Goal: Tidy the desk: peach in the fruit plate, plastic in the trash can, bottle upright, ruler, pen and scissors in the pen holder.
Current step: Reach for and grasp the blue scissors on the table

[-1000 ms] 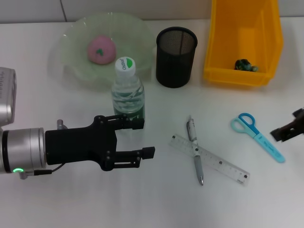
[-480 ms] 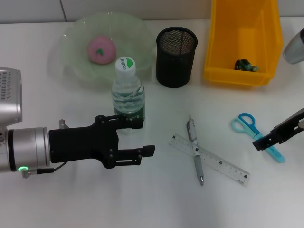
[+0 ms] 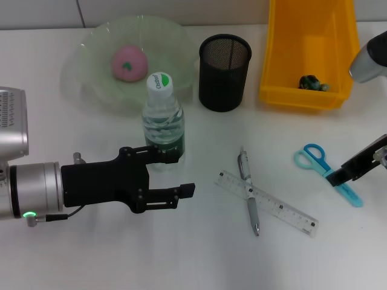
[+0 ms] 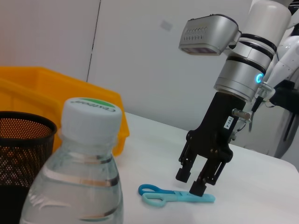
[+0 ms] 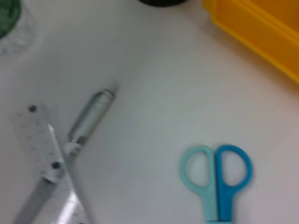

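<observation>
Since a second ago, the right gripper [image 4: 197,181] has been brought in from the desk edge and lowered over the scissors [image 3: 327,171], with its fingers parted and set either side of the blade end, as seen from the left wrist view; nothing is held yet. Whether the tips are touching the desk can't be told. Next out from there, the ruler [image 3: 266,202] and pen [image 3: 248,190] are lying crossed in the middle of the desk, the ruler on top of the pen. Further back, the pen holder [image 3: 224,71] is standing with nothing seen inside, just beside the yellow bin [image 3: 302,93], where a small dark scrap [image 3: 312,82] is already sitting. The peach [image 3: 127,63] is already in the plate [image 3: 91,54] and the bottle [image 3: 162,115] is upright, so those bits look done. The left gripper [image 3: 172,173] is held low by the bottle's base, jaws apart, one finger close against the bottle, gripping nothing. What could go wrong: the scissors are flat and thin, so if the fingers are closed too high they'd probably be skidded along the desk instead of picked up, and a grab at the blade end could let the heavier handles swing down. Also, the bottle could get knocked over if the left arm is moved carelessly.
</observation>
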Controlling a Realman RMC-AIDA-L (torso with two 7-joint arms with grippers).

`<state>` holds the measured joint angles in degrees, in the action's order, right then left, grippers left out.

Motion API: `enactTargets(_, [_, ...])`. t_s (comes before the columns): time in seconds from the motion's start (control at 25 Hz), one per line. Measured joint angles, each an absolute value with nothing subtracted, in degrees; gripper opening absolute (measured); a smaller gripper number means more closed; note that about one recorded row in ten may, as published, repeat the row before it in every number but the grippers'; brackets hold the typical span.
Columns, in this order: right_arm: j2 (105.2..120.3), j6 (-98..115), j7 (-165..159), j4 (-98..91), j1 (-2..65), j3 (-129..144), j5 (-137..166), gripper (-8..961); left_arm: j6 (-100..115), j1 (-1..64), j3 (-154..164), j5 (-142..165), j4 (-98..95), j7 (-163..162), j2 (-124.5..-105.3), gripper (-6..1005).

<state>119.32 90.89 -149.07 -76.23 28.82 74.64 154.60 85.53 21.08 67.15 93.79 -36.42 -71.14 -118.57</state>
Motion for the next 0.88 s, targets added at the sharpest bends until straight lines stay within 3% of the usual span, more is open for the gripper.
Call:
enactTargets(0.04, [119.36,90.76,-149.52,-76.08,29.23,75.63,156.25,698,85.53,21.08,67.15,93.79,-36.42,-71.14,-118.57,765])
enactTargets(0.2, [119.36,90.27,-150.0,-76.0,29.56,76.7,157.37,494,85.36,21.01,67.15,93.78,-36.38,-71.07,-118.56,765])
enactTargets(0.36, [119.35,90.16,-150.03,-75.96,29.89,77.41,157.33,432,85.08,20.92,67.15,93.78,-36.17,-71.03,-118.62,765])
enactTargets(0.88, [119.49,89.63,-150.97,-75.17,30.2,80.27,157.27,422,84.98,21.07,67.15,93.78,-35.57,-70.92,-118.66,765])
